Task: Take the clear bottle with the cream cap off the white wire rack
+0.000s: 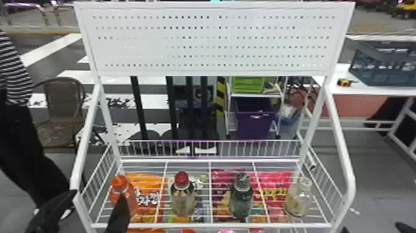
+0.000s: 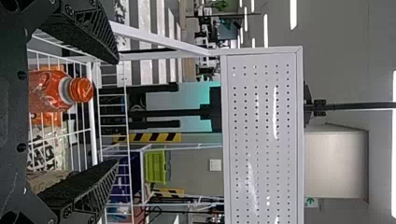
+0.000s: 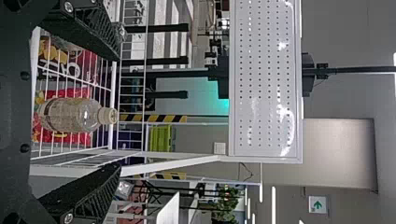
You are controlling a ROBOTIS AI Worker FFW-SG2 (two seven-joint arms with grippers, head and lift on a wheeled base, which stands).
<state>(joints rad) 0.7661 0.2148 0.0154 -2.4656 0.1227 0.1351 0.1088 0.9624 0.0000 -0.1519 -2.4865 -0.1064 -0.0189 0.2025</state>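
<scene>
The clear bottle with the cream cap (image 1: 297, 200) stands upright at the right end of the white wire rack (image 1: 210, 225). At the head view's bottom right corner, my right gripper (image 1: 371, 226) is spread open, nearer than the bottle. In the right wrist view the clear bottle (image 3: 70, 115) lies beyond the open right gripper (image 3: 118, 112), between the lines of its two fingers and untouched. My left gripper (image 1: 99, 194) is open at the rack's left front corner. An orange bottle (image 2: 49, 91) appears between the open fingers of the left gripper (image 2: 116, 112) in its wrist view.
A red-capped bottle (image 1: 182, 198) and a dark-capped bottle (image 1: 241, 200) stand between the orange and clear ones. Snack bags (image 1: 147, 198) lie below the wires. Slanted side posts (image 1: 340, 142) flank the rack, under a perforated white panel (image 1: 210, 41).
</scene>
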